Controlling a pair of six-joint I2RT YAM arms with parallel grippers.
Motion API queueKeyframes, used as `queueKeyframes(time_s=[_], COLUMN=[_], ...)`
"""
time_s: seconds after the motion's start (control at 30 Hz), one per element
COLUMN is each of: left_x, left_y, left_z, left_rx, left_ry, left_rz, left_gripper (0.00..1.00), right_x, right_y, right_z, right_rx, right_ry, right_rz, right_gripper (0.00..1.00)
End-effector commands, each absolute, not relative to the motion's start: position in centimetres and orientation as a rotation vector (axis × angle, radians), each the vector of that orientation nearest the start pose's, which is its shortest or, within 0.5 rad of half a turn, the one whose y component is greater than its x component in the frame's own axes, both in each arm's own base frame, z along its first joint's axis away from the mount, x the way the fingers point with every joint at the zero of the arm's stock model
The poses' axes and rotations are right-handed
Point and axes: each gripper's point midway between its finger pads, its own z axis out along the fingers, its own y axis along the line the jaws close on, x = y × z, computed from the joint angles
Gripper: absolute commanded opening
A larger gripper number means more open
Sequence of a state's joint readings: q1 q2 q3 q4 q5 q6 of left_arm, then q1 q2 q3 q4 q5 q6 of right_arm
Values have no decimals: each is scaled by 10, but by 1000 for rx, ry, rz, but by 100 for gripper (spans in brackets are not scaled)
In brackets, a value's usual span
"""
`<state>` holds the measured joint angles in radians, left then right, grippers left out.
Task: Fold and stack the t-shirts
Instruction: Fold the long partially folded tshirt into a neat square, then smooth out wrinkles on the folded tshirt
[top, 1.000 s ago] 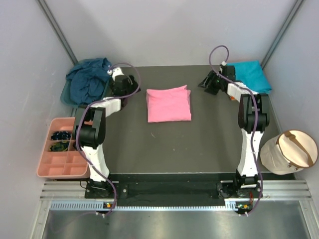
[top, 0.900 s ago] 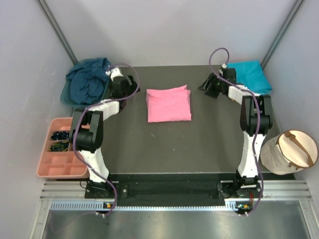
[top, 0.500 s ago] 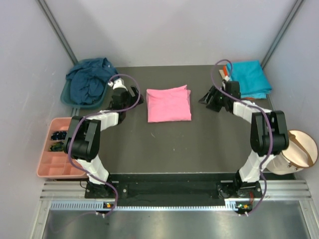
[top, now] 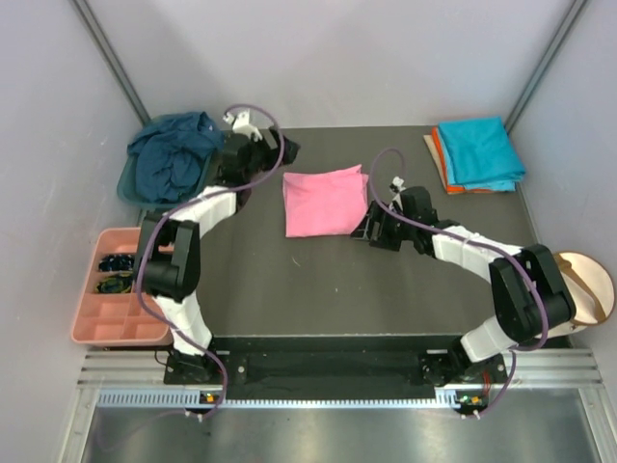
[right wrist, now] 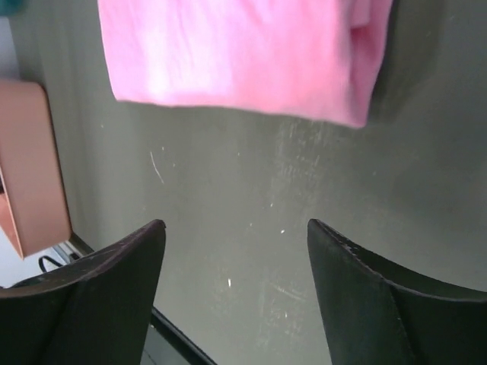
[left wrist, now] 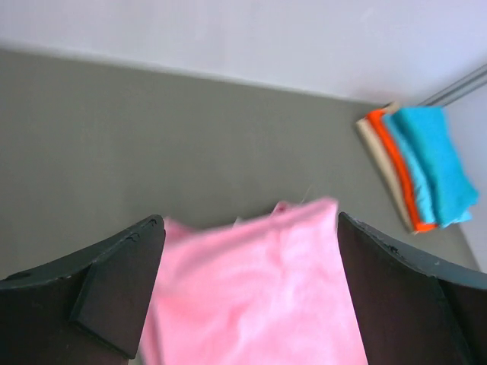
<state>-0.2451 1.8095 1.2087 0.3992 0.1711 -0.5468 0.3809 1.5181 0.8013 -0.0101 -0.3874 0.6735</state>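
Right pincer (right wrist: 234,224) was down low over the worktop (top: 289,299), jaws apart, nothing between them but bare surface. Just ahead of its tips lay the near edge of the pink shirt (top: 326,201), and from above the pincer sat beside that shirt's near right corner, close but not on it. Left pincer (left wrist: 249,220) stood wide apart too, empty, hanging over the far left corner of the same shirt. It was not touching the cloth.

So the pink shirt lay folded into a rough square mid-worktop, bracketed corner to corner by the two arms. That cloth looked soft, light and limp, with stacked layers that would likely slide or spill open if only the top ply got pinched. Best bet by my reading was a bite right at the edge, deep enough to catch every layer, one pincer on each side so it would travel flat.

Out beyond, at the far right corner, the turquoise shirt (top: 479,149) sat folded on top of the orange shirt (left wrist: 392,163), well apart from both arms. That pile looked like the place for the pink one. Far left, the navy shirt (top: 172,154) was heaped unfolded in the basin (top: 125,185).
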Motion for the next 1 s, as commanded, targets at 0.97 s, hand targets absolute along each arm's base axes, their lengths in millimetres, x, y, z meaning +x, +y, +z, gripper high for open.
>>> queueKeyframes(time_s=[0.97], left_x=[572], left_y=[-228], left_z=[36], left_rx=[-25], left_ry=[2141], left_rz=[-663], left_gripper=[99], right_x=[383], right_y=[278], right_z=[29], right_rx=[101], right_ry=[2511], right_rz=[838], right_gripper=[94])
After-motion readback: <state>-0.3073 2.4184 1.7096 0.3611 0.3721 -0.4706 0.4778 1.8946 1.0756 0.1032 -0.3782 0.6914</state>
